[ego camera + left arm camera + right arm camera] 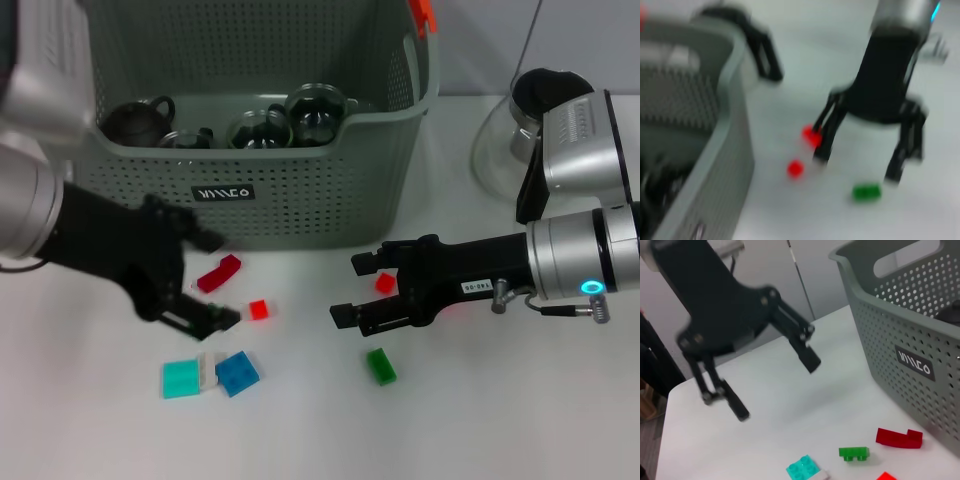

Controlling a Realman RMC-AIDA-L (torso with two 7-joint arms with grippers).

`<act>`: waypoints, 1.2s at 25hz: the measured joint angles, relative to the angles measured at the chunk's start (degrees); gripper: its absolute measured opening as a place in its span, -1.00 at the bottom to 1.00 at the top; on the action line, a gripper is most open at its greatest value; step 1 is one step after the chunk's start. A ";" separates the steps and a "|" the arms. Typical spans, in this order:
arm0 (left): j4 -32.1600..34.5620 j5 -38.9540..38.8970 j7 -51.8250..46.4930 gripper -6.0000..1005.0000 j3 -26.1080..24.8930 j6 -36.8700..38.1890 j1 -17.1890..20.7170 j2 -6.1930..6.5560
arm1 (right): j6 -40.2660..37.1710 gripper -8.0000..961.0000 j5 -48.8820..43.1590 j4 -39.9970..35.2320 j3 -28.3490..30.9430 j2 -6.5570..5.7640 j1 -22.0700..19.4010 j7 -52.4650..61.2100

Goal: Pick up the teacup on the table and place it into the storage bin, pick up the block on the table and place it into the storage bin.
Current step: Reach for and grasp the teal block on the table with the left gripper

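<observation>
We are working with both arms low over the table in the centre of the head view, in front of the storage bin (300, 190) that fills the upper left and middle. Several glass teacups (318, 112) and a dark teapot (135, 120) are sitting inside the bin, so we judge the block step to be the one in hand.

Our left gripper (205, 280) is hanging with its fingers spread and gripping nothing, between a long red block (219, 273) near the bin's front wall and a small red block (259, 309) toward the centre. Our right gripper (350, 290) is likewise spread wide and empty at centre right, a red block (385, 283) just beside its upper finger and a green block (380, 365) below it.

To do this well, we should be choosing one block per arm, centring the jaws over it, and keeping the two arms from crowding each other. The turquoise block (182, 379) and blue block (238, 373) at lower left are lying close together; those need a careful approach.
</observation>
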 joint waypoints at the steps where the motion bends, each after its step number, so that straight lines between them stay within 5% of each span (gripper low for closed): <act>1: -0.06 2.58 -0.10 0.69 0.78 -0.46 0.09 -0.11 | 0.09 0.92 0.02 0.15 0.00 0.07 -0.01 0.00; 8: -1.86 16.59 -6.88 0.74 10.07 -2.77 -0.11 -0.65 | 0.89 0.92 0.16 0.57 0.01 0.22 -0.18 0.00; 17: -7.37 23.39 -19.21 0.76 23.11 -9.80 -0.63 -1.03 | 2.29 0.92 0.03 0.59 0.00 0.27 -0.22 0.06; 30: -13.50 26.46 -17.07 0.76 27.93 -15.05 -1.37 -0.89 | 2.79 0.92 -0.16 1.32 0.00 0.27 -0.48 0.09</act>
